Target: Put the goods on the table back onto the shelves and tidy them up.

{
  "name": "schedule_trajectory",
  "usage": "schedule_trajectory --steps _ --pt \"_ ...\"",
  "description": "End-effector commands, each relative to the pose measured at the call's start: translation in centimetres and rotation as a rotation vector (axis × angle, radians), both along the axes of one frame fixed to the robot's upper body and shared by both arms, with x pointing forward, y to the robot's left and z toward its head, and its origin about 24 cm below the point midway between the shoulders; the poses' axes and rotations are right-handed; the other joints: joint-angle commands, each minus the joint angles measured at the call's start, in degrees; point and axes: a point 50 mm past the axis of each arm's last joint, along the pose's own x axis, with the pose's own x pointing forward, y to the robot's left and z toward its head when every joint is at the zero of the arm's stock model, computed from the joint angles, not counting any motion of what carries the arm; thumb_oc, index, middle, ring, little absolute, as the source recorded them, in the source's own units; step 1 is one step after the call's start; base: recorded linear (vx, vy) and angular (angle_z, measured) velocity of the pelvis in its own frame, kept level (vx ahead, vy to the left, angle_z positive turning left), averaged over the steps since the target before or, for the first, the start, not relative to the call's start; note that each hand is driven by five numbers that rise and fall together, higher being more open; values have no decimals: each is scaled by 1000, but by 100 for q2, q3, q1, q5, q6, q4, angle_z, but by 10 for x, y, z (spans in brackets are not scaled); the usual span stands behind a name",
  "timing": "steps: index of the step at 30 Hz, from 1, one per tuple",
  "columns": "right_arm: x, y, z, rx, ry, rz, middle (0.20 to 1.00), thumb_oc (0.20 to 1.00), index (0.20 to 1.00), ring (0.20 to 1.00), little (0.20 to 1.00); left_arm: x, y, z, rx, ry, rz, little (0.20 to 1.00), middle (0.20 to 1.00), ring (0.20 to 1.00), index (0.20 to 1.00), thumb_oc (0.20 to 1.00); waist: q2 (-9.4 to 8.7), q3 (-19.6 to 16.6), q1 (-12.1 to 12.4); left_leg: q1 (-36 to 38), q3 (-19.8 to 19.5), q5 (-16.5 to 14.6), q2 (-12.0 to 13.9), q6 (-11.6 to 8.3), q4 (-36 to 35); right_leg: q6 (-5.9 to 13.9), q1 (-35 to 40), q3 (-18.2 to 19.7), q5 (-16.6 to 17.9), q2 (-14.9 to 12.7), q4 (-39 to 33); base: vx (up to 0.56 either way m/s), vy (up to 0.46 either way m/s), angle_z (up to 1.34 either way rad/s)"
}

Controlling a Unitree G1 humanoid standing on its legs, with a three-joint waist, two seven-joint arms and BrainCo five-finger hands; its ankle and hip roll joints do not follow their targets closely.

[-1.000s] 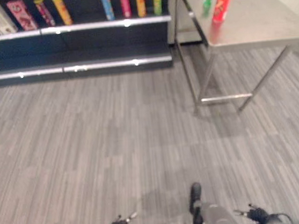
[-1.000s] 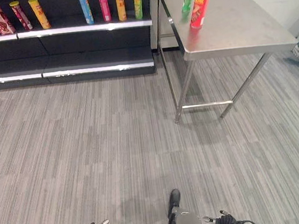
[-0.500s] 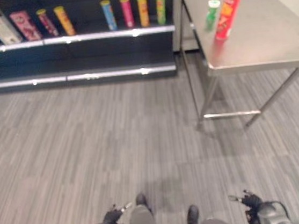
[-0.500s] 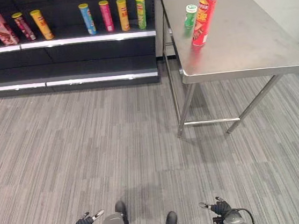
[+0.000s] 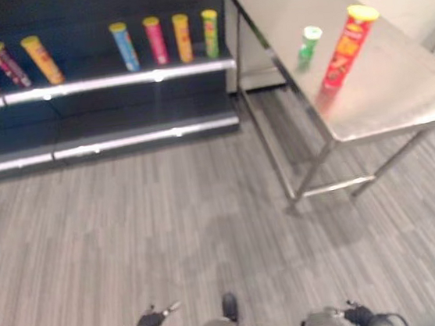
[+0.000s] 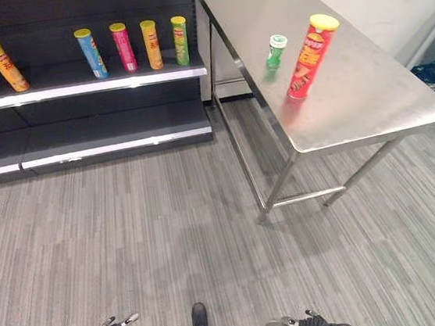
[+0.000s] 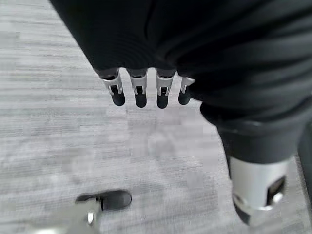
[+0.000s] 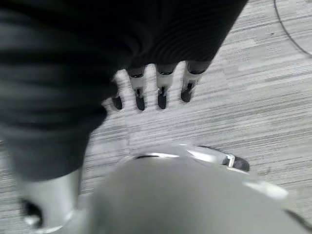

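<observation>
Two goods stood upright on the steel tabletop (image 6: 366, 91): a tall red can (image 6: 305, 57) and, just beside it, a small green bottle (image 6: 274, 51). Matching cans (image 6: 132, 46) lined the dark shelf (image 6: 83, 85), presumably their destination. Left hand (image 7: 146, 90) and right hand (image 8: 151, 92) hung low over the floor, fingers relaxed, holding nothing, well apart from both.

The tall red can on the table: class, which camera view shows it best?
The right eye view: the tall red can stands sharp and whole on the steel table, beside a small green can. The left eye view shows it blurrier; the wrist views face the floor.
</observation>
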Motion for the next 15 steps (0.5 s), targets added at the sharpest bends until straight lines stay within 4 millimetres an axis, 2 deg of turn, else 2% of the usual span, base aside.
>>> schedule_trajectory --steps 1,2,3,5,6,7,8,10,13,14,15 --pt "14 -11 7 -50 -46 60 1000 1000 1000 1000 1000 2 6 3 7 -32 18 1000 1000 1000 1000 1000 91 26 -87 -132 -313 -176 129 -603 83 -220 -77 -364 676 409 -974 295 34 5" --pt "14 -15 8 -63 -42 52 1000 1000 1000 1000 1000 5 1 3 1 -38 -1 1000 1000 1000 1000 1000 20 38 -141 -8 -334 -275 15 -673 52 -243 -219 -628 616 489 -2291 203 4 7" --pt "14 -15 8 -63 -42 52 1000 1000 1000 1000 1000 5 1 3 1 -37 -1 1000 1000 1000 1000 1000 38 52 -153 15 -350 -289 36 -682 53 -246 -162 -656 630 514 -2345 314 -8 -5" --pt "13 -18 8 -74 -35 43 1000 1000 1000 1000 1000 10 0 3 1 -46 -8 1000 1000 1000 1000 1000 -83 55 -212 196 -331 -415 -45 -783 3 -66 -216 -1020 905 518 -3555 260 -9 -3" --pt "11 -20 8 -79 -25 45 1000 1000 1000 1000 1000 12 -3 3 -3 -46 -14 1000 1000 1000 1000 1000 -81 82 -227 303 -282 -492 -16 -819 3 12 -105 -1272 1028 534 -3887 395 16 2" --pt "5 -20 6 -84 -8 51 1000 1000 1000 1000 1000 12 -7 2 -18 -48 -20 1000 1000 1000 1000 1000 -102 23 -170 437 -196 -661 12 -893 3 61 75 -1595 951 574 -4037 241 13 -6" --pt "5 -20 6 -84 -9 50 1000 1000 1000 1000 1000 12 -7 2 -18 -49 -22 1000 1000 1000 1000 1000 -136 47 -185 407 -175 -583 -32 -871 3 9 69 -1662 1019 524 -4061 262 17 -21" --pt "-4 -27 5 -96 17 20 1000 1000 1000 1000 1000 15 -15 1 -35 -58 -48 1000 1000 1000 1000 1000 -199 -94 -213 539 -144 -801 -45 -935 66 -44 250 -1744 1092 539 -4227 252 1 -5" --pt "-8 -28 5 -96 25 3 1000 1000 1000 1000 1000 16 -16 0 -37 -56 -56 1000 1000 1000 1000 1000 -206 -131 -240 513 -117 -913 -5 -987 252 -69 298 -1784 1077 541 -4243 197 -34 35" --pt "-10 -30 5 -92 24 -9 1000 1000 1000 1000 1000 18 -17 1 -38 -63 -62 1000 1000 1000 1000 1000 -230 -157 -261 411 -32 -1089 92 -1124 877 -141 421 -1870 963 555 -4226 179 -65 31" --pt "-9 -30 5 -93 23 -8 1000 1000 1000 1000 1000 20 -17 2 -37 -71 -67 1000 1000 1000 1000 1000 -234 -131 -264 241 14 -1087 143 -1227 1386 -205 486 -1875 892 583 -4229 222 -102 23"
